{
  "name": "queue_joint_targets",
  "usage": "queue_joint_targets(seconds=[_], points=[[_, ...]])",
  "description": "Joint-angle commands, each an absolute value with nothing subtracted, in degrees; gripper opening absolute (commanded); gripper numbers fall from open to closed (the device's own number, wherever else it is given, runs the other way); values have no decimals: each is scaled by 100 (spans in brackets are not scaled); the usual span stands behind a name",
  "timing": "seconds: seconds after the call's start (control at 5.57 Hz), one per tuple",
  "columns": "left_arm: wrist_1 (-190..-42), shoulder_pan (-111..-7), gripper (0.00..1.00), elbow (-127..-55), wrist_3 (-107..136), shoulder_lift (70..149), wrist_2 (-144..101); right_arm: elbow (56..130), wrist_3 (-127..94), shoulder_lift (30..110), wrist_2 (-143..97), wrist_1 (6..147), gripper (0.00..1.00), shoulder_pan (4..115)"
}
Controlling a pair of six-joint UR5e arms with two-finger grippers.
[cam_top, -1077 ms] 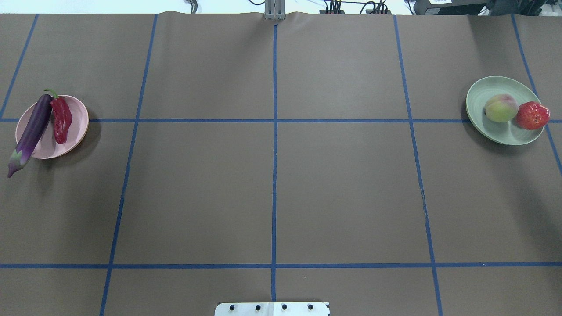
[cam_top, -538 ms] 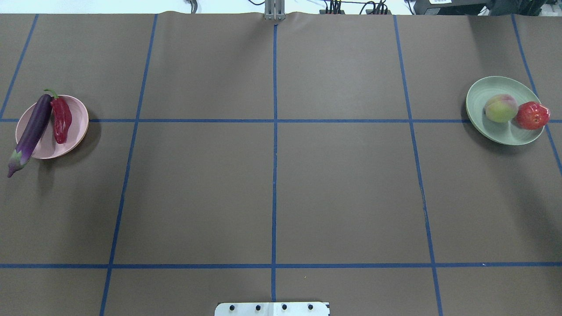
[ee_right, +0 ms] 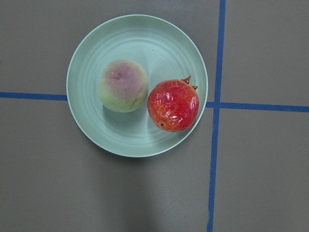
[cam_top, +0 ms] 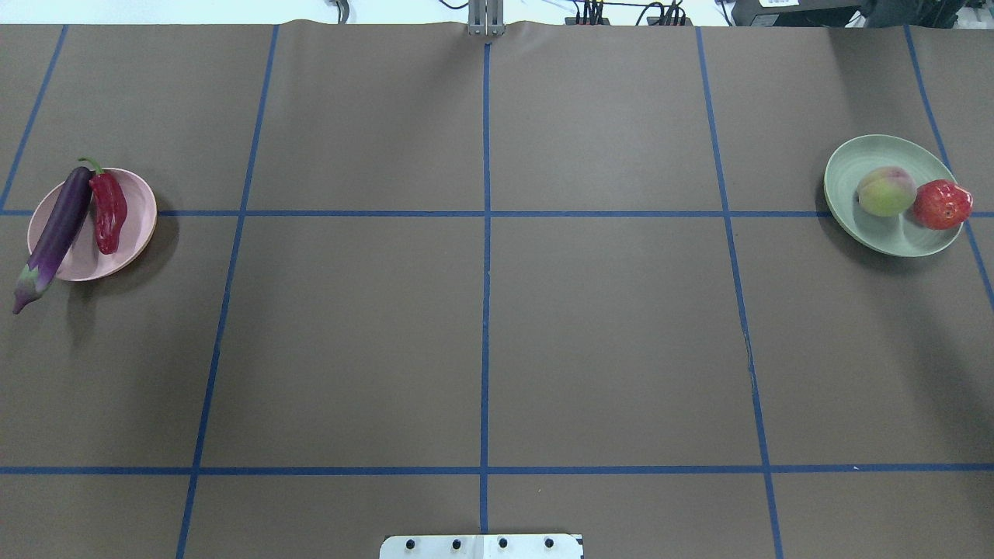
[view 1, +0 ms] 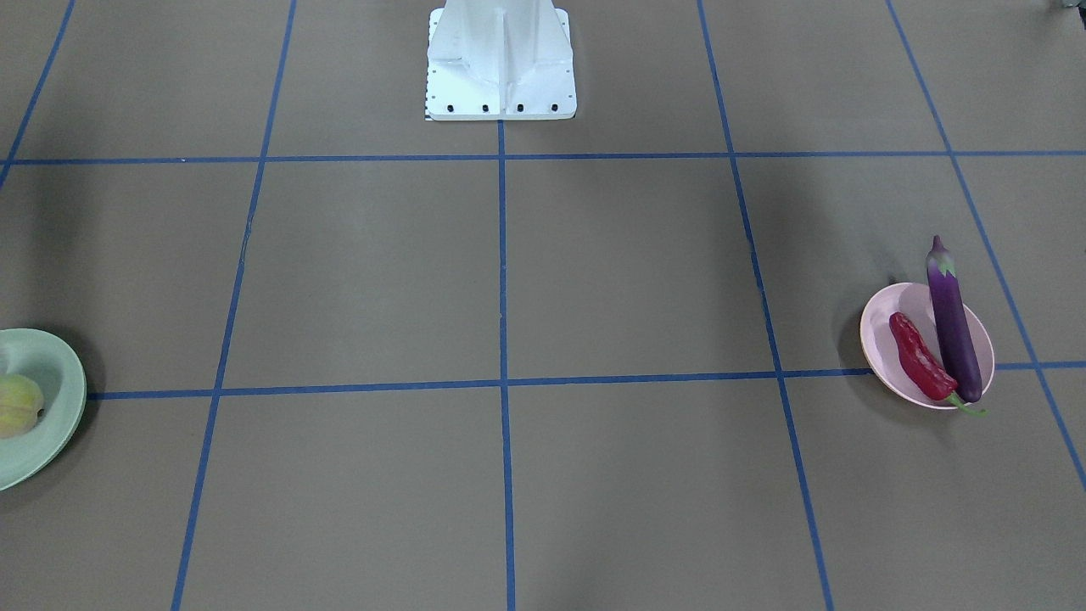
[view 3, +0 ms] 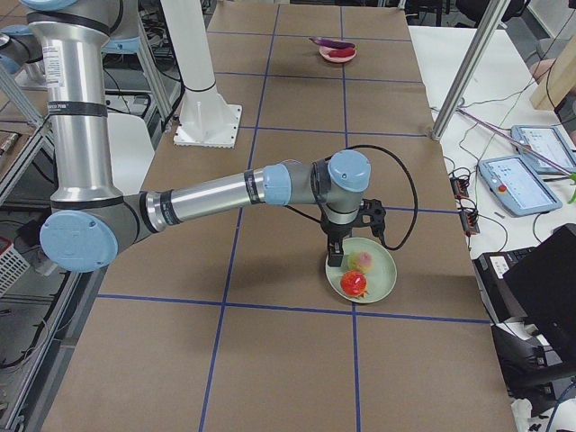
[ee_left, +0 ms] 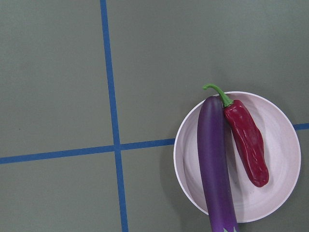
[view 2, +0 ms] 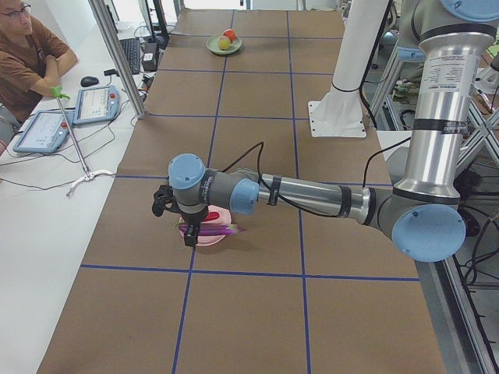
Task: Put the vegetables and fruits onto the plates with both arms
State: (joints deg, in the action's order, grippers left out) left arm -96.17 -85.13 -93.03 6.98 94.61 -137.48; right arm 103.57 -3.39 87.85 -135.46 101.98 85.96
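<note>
The purple eggplant [cam_top: 53, 233] and the red chili pepper [cam_top: 109, 211] lie side by side on the pale pink plate [cam_top: 132, 225]; the eggplant's cap end overhangs the rim. The peach [cam_top: 885, 191] and the pomegranate-like fruit [cam_top: 941, 204] sit on the mint green plate [cam_top: 862, 159]. The left wrist view shows the eggplant [ee_left: 215, 164] and the chili [ee_left: 247, 142]; the right wrist view shows the peach [ee_right: 123, 85] and the red fruit [ee_right: 173, 105]. My left gripper [view 2: 189, 232] hangs over the pink plate and my right gripper [view 3: 335, 259] over the green plate. Both are open.
The white base block [view 1: 501, 59] stands at the robot's side of the table. Blue tape lines cross the brown table cover. An operator [view 2: 23, 54] sits beside tablets and an aluminium post [view 2: 117, 54] past the table's far edge.
</note>
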Motion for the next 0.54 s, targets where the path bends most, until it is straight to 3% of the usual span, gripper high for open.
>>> queue_joint_targets(seconds=[0.0,0.36], points=[[-9615,-8525,100,-9342,703,9457,-13703,10239,-404,8763,-13718,10195,100,8596],[-9615,-8534,100,-9676,703,9247,-13702,10222,-387,8771,-13711,10187,100,8596]])
